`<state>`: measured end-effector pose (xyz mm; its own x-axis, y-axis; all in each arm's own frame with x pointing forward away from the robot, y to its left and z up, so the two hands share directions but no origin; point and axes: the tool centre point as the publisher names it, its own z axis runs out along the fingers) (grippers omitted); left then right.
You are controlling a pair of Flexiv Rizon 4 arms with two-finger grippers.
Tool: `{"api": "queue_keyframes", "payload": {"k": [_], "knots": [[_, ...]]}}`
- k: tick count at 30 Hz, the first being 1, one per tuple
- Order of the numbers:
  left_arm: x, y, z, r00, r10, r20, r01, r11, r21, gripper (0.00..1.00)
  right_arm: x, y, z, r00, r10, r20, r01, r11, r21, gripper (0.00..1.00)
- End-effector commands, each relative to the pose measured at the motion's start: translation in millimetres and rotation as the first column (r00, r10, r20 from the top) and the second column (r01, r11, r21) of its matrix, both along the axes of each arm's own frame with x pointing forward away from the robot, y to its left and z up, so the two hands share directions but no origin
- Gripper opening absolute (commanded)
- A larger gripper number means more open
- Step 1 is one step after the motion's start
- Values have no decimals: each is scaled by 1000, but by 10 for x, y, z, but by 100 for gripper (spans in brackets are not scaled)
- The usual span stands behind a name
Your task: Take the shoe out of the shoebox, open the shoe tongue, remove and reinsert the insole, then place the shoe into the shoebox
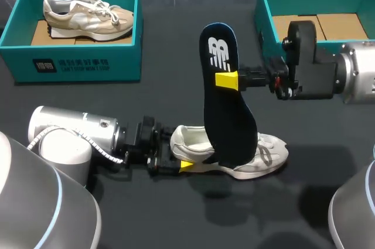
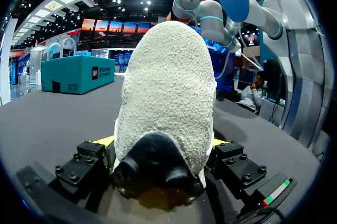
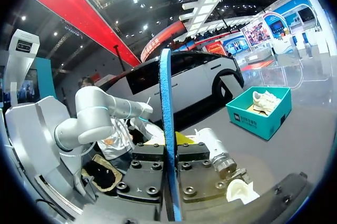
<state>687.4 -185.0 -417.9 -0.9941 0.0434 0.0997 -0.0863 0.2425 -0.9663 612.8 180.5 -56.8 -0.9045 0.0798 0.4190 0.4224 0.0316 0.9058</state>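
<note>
The shoe lies on its sole near the middle of the table, out of both boxes, heel toward the left arm and toe toward the right. The left gripper has the heel clamped from both sides. In the left wrist view the pale heel fills the space between the fingers, with a yellow tip pressed against each flank.

The insole stands nearly upright over the shoe. Its lower end hangs in the air above the shoe, and its logo end points up and away. The right gripper comes in from the right and pinches the insole's upper half, fingers closed on its two faces. In the right wrist view the insole shows edge-on as a thin blue strip squeezed between the fingers.

A teal box at the far left holds a second shoe. Another teal box stands at the far right, behind the right arm.
</note>
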Motion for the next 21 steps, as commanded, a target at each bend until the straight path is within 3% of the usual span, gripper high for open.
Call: {"api": "queue_keyframes", "payload": {"k": [1,18,19,20,21], "knots": [[-4,-11,-20,1000,1,0,-1,1000,1,0,-86,-75,1,1000,-13,1,13,1000,-1,0],[-9,-17,16,1000,-12,4,12,1000,4,0,-86,-75,1,1000,-13,1,13,1000,-1,0],[-8,-17,27,1000,-8,18,7,1000,5,15,-86,-75,1,1000,-13,1,13,1000,-1,0],[-5,-20,32,1000,-8,20,7,1000,9,38,-86,-75,1,1000,-13,1,13,1000,-1,0],[-3,-19,36,1000,-8,30,8,1000,13,84,-86,-75,1,1000,-13,1,13,1000,-1,0]]}}
